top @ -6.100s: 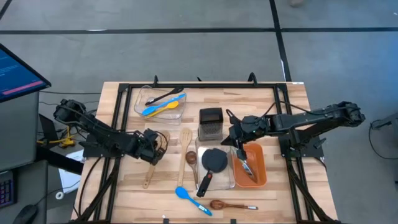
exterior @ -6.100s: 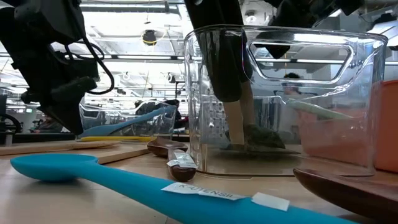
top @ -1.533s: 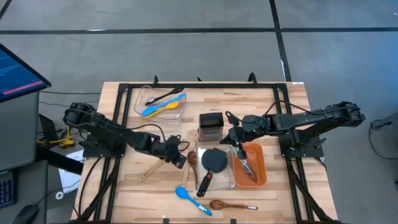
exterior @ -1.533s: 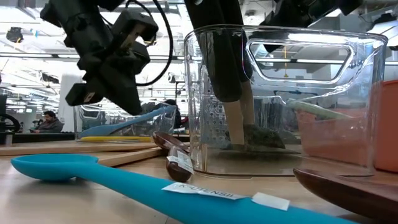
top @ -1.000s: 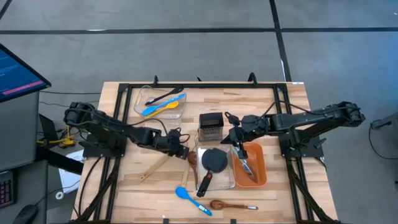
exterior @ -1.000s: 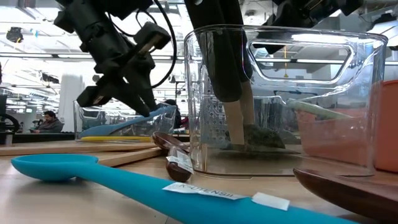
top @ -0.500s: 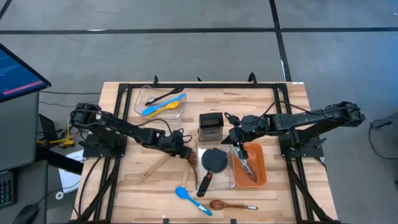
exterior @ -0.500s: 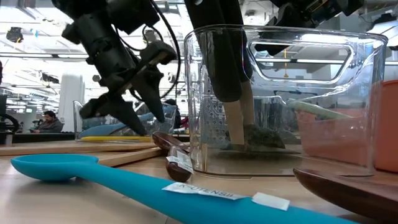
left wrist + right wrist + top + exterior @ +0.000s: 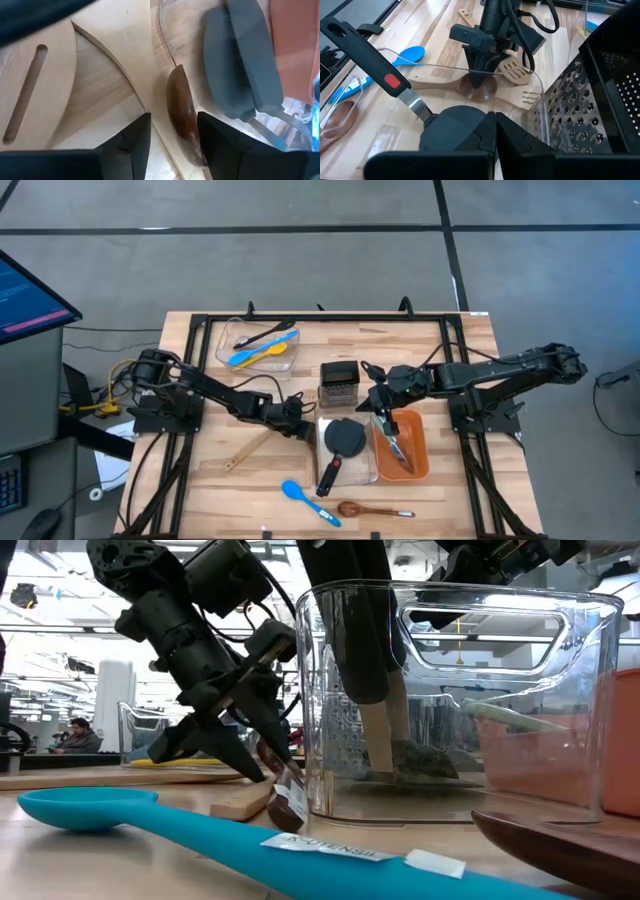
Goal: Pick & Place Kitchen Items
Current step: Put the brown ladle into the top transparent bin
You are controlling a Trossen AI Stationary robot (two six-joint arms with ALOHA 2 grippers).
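dark wooden spoon (image 9: pixel 182 115): mid-table, bowl just beside clear bin (image 9: pixel 322 442)
left gripper (image 9: pixel 170 142): fingers apart, straddling the bowl; step looks like the grasp; next, close and lift
right gripper (image 9: pixel 376 402): shut, over the clear bin

Light wood table (image 9: pixel 450 495) with a black frame round it. Sitting right on it: a clear bin (image 9: pixel 256 346) at the back, the steel box grater (image 9: pixel 339 380), another clear bin (image 9: pixel 362 470), an orange bin (image 9: pixel 417 460), wooden spatula (image 9: pixel 244 450), blue spoon (image 9: pixel 305 500) and a dark wooden spoon (image 9: pixel 365 509) up front.
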